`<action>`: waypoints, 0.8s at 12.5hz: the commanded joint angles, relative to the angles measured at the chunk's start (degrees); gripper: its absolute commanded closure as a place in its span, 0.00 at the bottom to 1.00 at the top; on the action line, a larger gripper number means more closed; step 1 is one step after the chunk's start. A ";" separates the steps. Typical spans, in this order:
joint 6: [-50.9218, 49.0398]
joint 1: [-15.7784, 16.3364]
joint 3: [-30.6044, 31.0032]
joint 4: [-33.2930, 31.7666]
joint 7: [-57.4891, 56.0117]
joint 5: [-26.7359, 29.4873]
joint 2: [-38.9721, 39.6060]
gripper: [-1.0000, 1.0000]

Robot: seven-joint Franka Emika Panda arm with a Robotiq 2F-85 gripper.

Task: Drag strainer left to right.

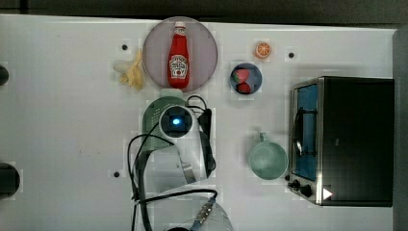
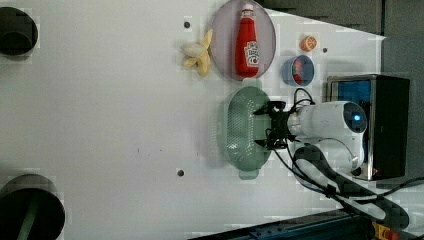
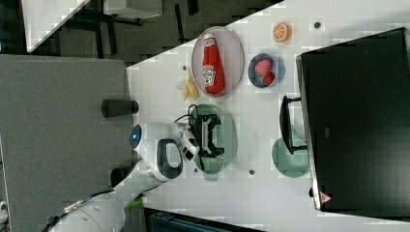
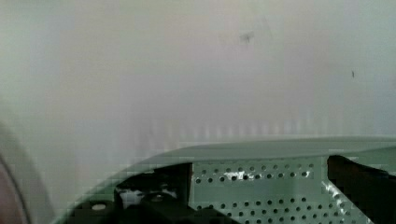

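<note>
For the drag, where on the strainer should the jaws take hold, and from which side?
Probably its thin raised rim, from straight above. The strainer lies flat, mouth up, its oval bowl too wide to span. The gripper reaches down inside the bowl, jaws spread.

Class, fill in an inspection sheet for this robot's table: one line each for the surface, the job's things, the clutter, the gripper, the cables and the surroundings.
Surface: white table, a few dark holes and faint marks.
Job's things: pale green strainer, upright, in the middle of the table, below the plate in the top view.
Clutter: ketchup bottle lying on a round plate; banana beside the plate; orange slice; blue bowl holding strawberries; green mug; toaster oven.
Gripper: gripper open, fingers down inside the strainer.
Cables: black cable looped along the arm.
Surroundings: dark floor beyond the table edge; grey panel in the right view.
</note>
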 commanded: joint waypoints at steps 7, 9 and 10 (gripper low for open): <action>0.95 0.35 -8.22 0.97 -13.90 0.08 -0.72 0.00; 1.06 0.33 -10.50 0.98 -16.40 0.09 -0.72 0.00; 1.39 0.32 -11.45 0.99 -17.25 0.09 -0.73 0.00</action>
